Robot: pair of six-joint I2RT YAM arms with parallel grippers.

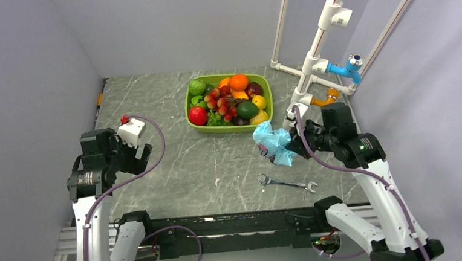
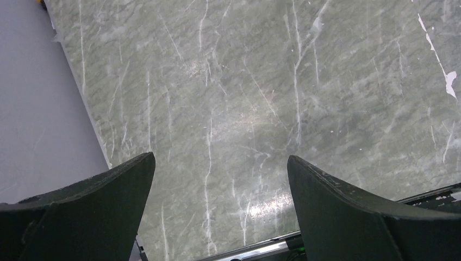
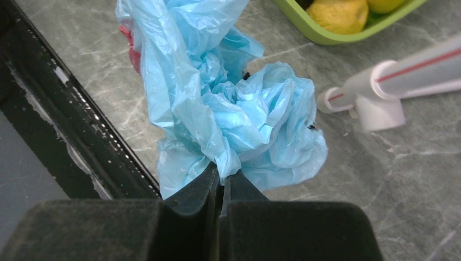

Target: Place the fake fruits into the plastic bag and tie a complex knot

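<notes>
The fake fruits (image 1: 230, 99) lie piled in a lime-green tray (image 1: 228, 128) at the back middle of the table; a yellow one (image 3: 338, 13) shows in the right wrist view. The plastic bag (image 1: 274, 143) (image 3: 228, 103), light blue and crumpled, is just right of the tray's front corner. My right gripper (image 1: 295, 146) (image 3: 222, 176) is shut on a fold of the bag. My left gripper (image 1: 134, 150) (image 2: 220, 163) hangs open over bare table at the left, nothing between its fingers. No knot shows in the bag.
A metal wrench (image 1: 286, 182) lies on the table in front of the bag. A white pipe frame (image 1: 314, 47) with blue and orange fittings stands at the back right, its foot (image 3: 375, 103) close to the bag. Grey walls close in both sides.
</notes>
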